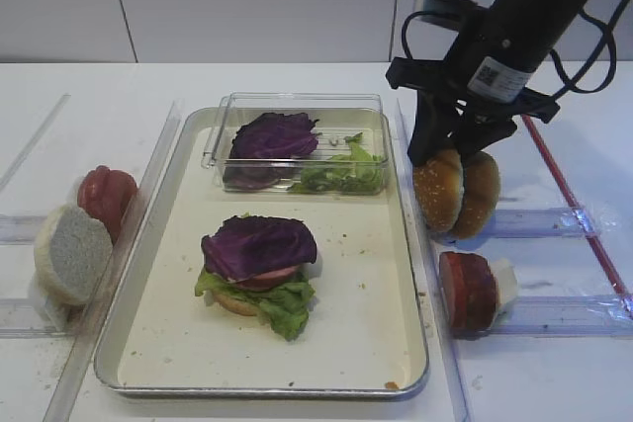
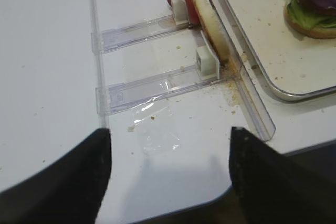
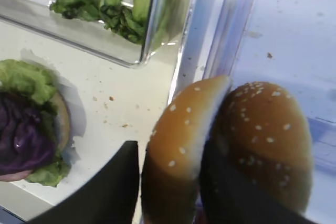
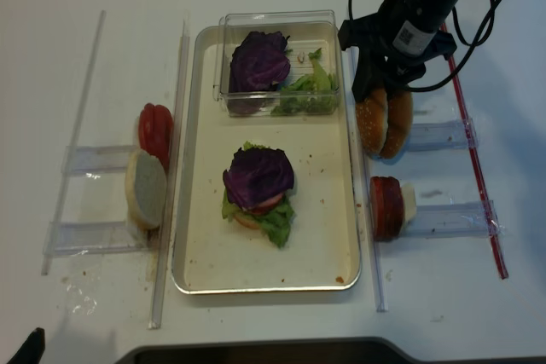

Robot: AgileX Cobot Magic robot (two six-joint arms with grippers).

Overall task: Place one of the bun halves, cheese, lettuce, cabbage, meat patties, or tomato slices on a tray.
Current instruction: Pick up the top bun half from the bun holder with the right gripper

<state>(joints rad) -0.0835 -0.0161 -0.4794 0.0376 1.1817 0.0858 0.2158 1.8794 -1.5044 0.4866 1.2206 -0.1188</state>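
My right pincer (image 3: 170, 192) straddled sesame bun top (image 3: 173, 150), fingers either side, grip unconfirmed. Bun stood on edge against second bun half (image 3: 262, 140), right of tray (image 1: 410, 244). Left pincer (image 2: 168, 171) gaped, empty.

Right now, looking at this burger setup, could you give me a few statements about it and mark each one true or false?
1. The half-built burger on the tray is topped with purple cabbage. True.
2. The right gripper has its jaws around a tomato slice. False: one jaw sits between the two sesame bun tops and the other outside the left one.
3. The clear plastic box holds cabbage and lettuce. True.
4. The pale bun half lies inside the tray. False: it stands in a rack left of the tray.
5. The left gripper is holding lettuce. False: its jaws are open with nothing between them.
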